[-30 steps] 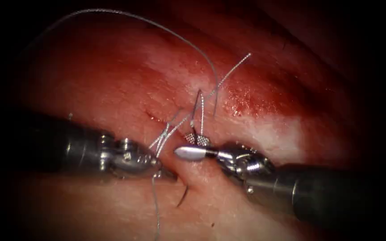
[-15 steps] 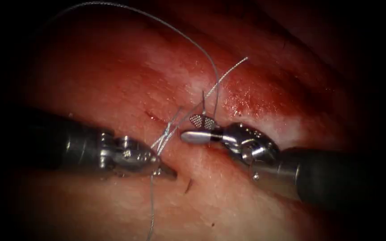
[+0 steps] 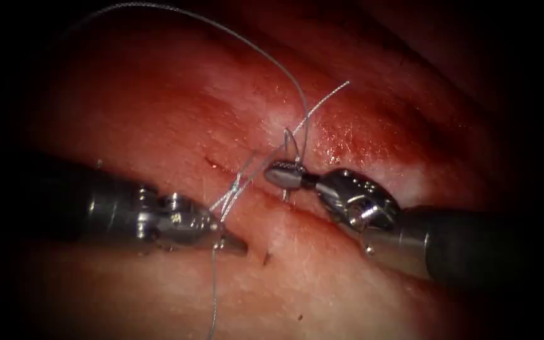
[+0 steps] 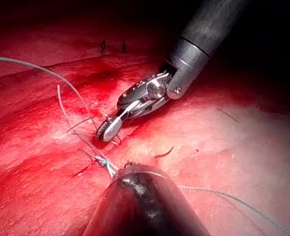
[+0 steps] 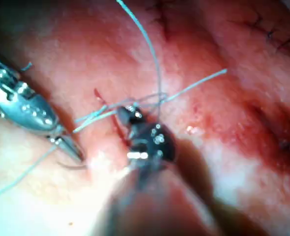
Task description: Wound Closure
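Observation:
On the tissue (image 3: pixel 177 119) the cut (image 3: pixel 216 166) runs slantwise between my two tools. My left tool (image 3: pixel 231 241) lies left of the cut, shut on the thread (image 3: pixel 214 277), which drops away below its jaws and climbs in a few strands to the stitch. My right tool (image 3: pixel 276 173) comes from the right, its jaws shut on an upright loop of thread (image 3: pixel 292 140) at the stitch. A long strand (image 3: pixel 240 43) arcs up and away to the left; a short free end (image 3: pixel 330 94) points up right. The right tool (image 4: pixel 109 130) and left tool (image 5: pixel 66 143) show in the wrist views too.
Red fluid (image 3: pixel 347 135) wets the tissue right of the stitch. A pale patch of tissue (image 3: pixel 388 182) lies behind the right tool's wrist. Dark stitches (image 5: pixel 268 33) sit farther along the tissue. A small dark mark (image 3: pixel 264 257) lies by the left tool's tip.
The right tool's jaws stood open around the upright thread, rose a little toward the stitch and have closed on it. The left tool has kept its hold and barely moved.

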### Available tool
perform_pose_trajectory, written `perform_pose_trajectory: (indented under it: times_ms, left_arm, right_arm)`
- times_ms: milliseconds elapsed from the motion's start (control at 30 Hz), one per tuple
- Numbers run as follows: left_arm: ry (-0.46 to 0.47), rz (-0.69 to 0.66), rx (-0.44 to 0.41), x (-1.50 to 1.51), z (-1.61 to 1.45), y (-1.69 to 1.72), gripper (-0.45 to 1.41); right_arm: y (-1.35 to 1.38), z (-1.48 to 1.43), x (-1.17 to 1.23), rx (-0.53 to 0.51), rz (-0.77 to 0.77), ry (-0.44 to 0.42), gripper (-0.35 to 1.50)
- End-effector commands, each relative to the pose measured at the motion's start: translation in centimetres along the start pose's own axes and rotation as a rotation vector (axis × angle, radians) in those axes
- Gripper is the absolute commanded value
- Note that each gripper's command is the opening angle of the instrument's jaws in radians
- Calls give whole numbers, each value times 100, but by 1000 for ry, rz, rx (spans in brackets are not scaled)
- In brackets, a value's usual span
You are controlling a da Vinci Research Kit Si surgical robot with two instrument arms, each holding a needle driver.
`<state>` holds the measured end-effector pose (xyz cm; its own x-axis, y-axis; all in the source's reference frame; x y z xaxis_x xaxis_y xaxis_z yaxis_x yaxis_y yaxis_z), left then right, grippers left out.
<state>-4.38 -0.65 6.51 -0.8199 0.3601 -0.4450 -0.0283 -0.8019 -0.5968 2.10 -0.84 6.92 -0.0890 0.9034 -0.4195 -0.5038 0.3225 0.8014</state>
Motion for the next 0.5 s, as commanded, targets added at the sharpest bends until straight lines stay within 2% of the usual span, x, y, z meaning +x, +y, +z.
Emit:
perform_pose_trajectory:
  times_ms: [33,200,500]
  left_arm:
    - [0,-7,-2,0,8,1,-10]
    - [0,-8,-1,2,8,2,-10]
    - [6,2,4,4,10,1,-11]
  right_arm:
    - [-1,6,-7,-13,40,-25,-35]
    - [-6,1,-18,-34,149,-64,-35]
    - [-36,-5,-38,89,234,-156,-35]
